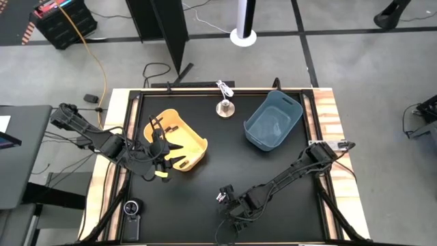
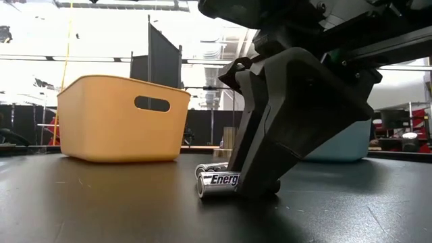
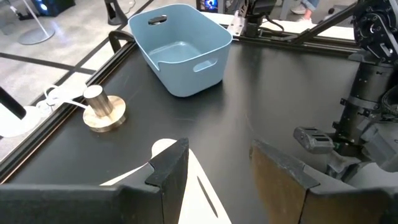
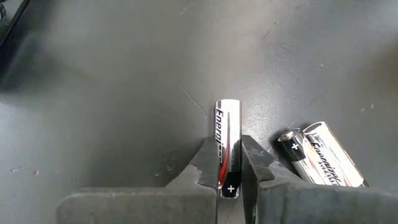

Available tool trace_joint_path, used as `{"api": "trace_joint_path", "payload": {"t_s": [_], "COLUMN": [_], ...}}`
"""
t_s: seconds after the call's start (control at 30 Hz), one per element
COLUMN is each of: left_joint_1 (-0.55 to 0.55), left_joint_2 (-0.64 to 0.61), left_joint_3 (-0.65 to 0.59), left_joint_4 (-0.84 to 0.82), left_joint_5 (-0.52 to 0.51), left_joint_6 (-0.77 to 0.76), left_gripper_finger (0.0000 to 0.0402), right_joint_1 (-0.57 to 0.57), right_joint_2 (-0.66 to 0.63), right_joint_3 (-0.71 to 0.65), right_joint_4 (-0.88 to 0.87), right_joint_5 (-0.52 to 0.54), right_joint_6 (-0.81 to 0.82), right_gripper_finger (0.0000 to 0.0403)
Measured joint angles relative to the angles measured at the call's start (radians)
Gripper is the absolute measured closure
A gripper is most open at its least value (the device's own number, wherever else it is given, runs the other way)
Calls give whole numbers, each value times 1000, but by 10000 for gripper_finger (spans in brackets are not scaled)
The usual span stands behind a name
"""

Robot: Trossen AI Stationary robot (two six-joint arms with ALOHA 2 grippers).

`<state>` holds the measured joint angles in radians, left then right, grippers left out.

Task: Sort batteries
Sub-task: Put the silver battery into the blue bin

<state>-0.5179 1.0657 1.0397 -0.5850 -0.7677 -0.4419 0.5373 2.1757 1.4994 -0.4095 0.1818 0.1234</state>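
Now your right gripper (image 4: 230,168) has its jaws clamped on one battery (image 4: 227,140) lying on the bench (image 4: 124,74), two more batteries (image 4: 317,155) just beside; your left gripper (image 3: 217,168) hangs wide open over the yellow bin (image 1: 194,143).

We see two dark, slender jointed arms, the left arm (image 1: 89,133) and the right arm (image 1: 293,171), with black cables trailing along their links; the left gripper (image 1: 162,158) shows small yellow markings, and the right gripper (image 4: 231,186) has flat, matte dark fingers (image 4: 258,168) with squared edges
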Motion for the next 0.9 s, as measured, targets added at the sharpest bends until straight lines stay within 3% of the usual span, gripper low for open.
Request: {"api": "trace_joint_path", "payload": {"t_s": [0.9], "left_joint_1": [0], "left_joint_2": [0], "left_joint_3": [0], "left_joint_4": [-1], "left_joint_5": [0], "left_joint_6": [0], "left_gripper_finger": [237], "right_joint_1": [12], "right_joint_2": [-17], "right_joint_3": [98], "right_joint_4": [-77], "right_joint_5": [-4], "right_joint_6": [-53], "right_gripper_finger": [370]}}
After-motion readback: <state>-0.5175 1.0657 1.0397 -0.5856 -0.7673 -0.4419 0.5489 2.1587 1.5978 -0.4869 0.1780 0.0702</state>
